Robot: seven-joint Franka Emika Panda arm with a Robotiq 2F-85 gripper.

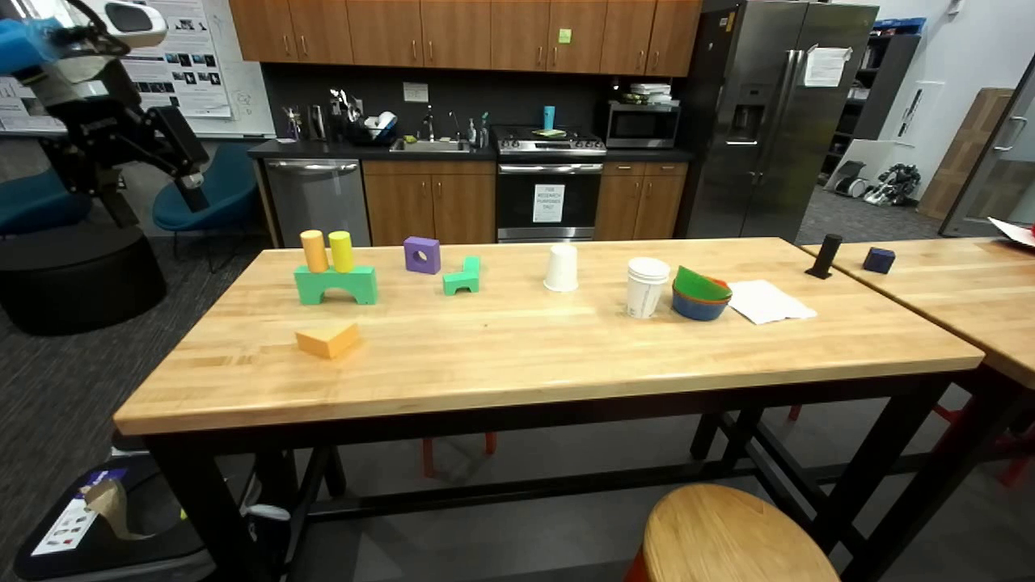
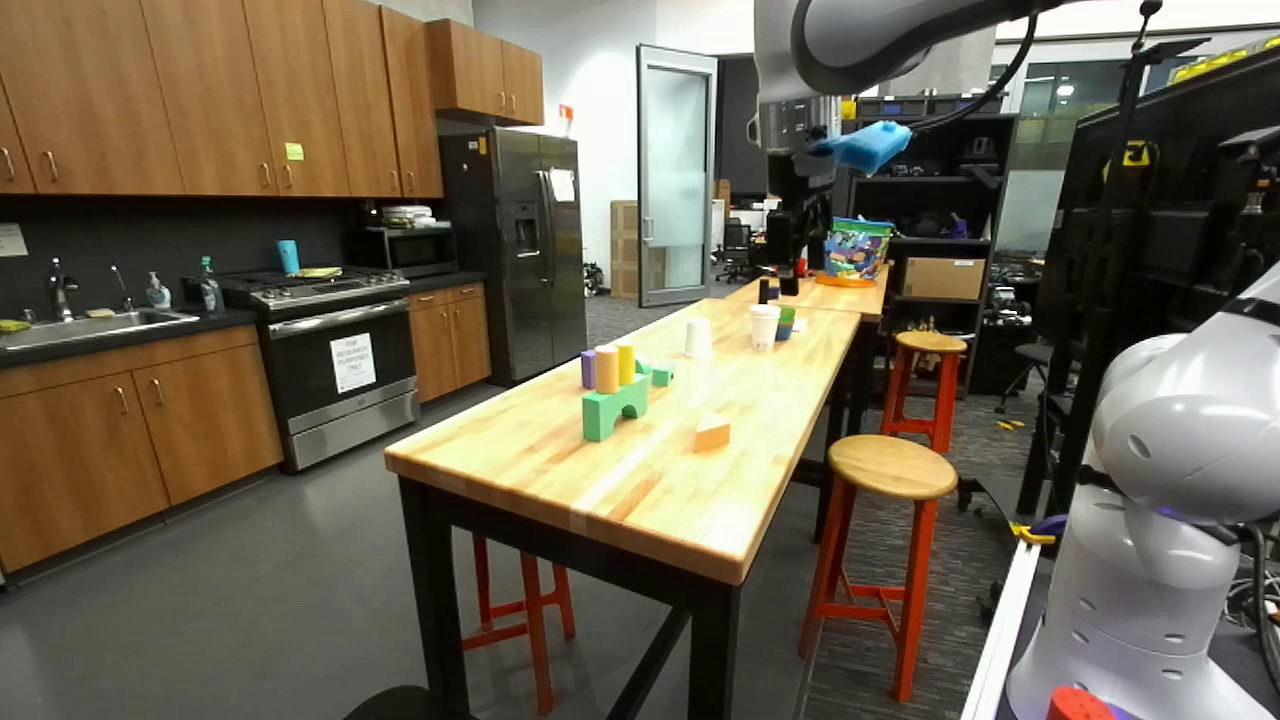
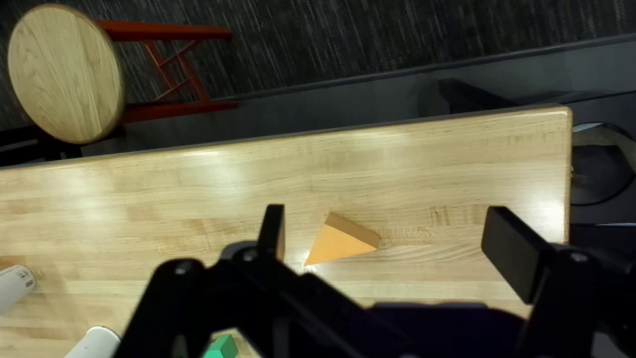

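Note:
My gripper is open and holds nothing, raised high over the wooden table. It also shows in an exterior view. In the wrist view, an orange triangular block lies flat on the table below, between the spread fingers in the picture, untouched. The block shows in both exterior views. A green arch block stands behind it, with an orange cylinder and a yellow cylinder upright on top. A purple block with a hole and green pieces stand nearby.
Farther along the table are an upturned white cup, stacked white cups, a blue bowl with a green bowl in it, and white paper. A black post stands near the adjoining table. A stool stands beside the table.

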